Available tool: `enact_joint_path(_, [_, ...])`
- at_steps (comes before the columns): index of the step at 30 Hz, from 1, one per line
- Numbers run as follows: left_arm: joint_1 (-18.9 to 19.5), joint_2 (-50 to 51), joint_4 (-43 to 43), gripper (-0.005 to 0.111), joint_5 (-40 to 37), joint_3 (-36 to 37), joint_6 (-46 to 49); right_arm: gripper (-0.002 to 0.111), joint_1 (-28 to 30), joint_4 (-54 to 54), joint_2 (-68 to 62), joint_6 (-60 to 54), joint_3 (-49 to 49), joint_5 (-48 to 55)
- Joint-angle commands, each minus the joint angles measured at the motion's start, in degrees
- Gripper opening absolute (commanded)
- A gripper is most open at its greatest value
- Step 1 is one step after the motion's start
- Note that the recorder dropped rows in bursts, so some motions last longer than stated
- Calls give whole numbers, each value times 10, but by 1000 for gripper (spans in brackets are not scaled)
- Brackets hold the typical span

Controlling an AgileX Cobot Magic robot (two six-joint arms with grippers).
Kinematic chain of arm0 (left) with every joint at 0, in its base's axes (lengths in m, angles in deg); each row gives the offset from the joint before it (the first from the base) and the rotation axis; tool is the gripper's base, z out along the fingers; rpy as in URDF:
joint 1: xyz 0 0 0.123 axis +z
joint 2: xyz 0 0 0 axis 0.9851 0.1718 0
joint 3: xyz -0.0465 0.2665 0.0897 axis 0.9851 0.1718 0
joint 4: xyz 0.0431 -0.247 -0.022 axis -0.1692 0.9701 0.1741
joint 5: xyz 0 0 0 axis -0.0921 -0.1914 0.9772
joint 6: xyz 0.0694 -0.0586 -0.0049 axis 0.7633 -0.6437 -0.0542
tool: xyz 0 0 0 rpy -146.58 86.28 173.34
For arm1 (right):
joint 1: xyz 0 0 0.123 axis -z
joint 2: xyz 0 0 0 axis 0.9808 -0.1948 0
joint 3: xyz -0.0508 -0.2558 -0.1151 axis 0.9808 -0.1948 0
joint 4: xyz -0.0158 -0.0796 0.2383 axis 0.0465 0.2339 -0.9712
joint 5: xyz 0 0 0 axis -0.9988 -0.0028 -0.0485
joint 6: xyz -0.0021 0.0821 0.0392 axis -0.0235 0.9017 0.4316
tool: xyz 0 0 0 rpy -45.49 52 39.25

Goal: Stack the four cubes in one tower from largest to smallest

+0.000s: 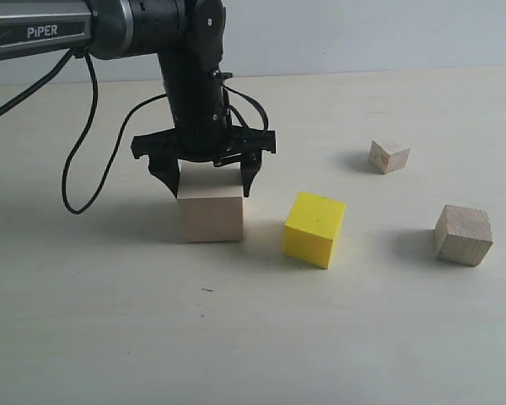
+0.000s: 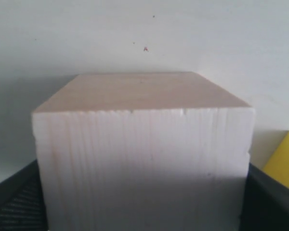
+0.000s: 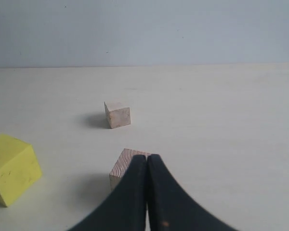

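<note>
Nearest: bright yellow cube (image 1: 314,228), resting on desk (image 1: 236,337) just right of large pale wooden cube (image 1: 211,213). Left fingers (image 1: 162,169) spread wide astride that cube's top, one per side; actual squeeze impossible to tell. Centre and square up before closing, without nudging yellow. Right fingers (image 3: 135,192) pressed together, empty, pointing toward medium grainy wooden cube (image 1: 463,234) at right.

From the exterior camera I read a single word, "PiPER", printed in pale letters on the dark panel along the grey upper section of the left arm (image 1: 42,32), near the top corner of the picture. I could make out no other writing in any view.
</note>
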Motion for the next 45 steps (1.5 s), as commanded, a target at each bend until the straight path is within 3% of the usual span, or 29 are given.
enact_joint_path(1, [-3,-10,-15,32,1,0,7,0,-1,0,4,-1,-3,-20])
enact_joint_path(3, [-3,-10,-14,37,1,0,8,0,-1,0,4,-1,-3,-20])
enact_joint_path(13, [-3,-10,1,38,3,0,8,0,-1,0,4,-1,-3,-20])
enact_joint_path(26, [-3,-10,1,79,1,0,8,0,-1,0,4,-1,-3,-20])
enact_joint_path(41, [-3,30,-2,82,1,1,12,0,-1,0,4,-1,-3,-20])
enact_joint_path(45, [-3,30,4,91,1,1,8,0,-1,0,4,-1,-3,-20])
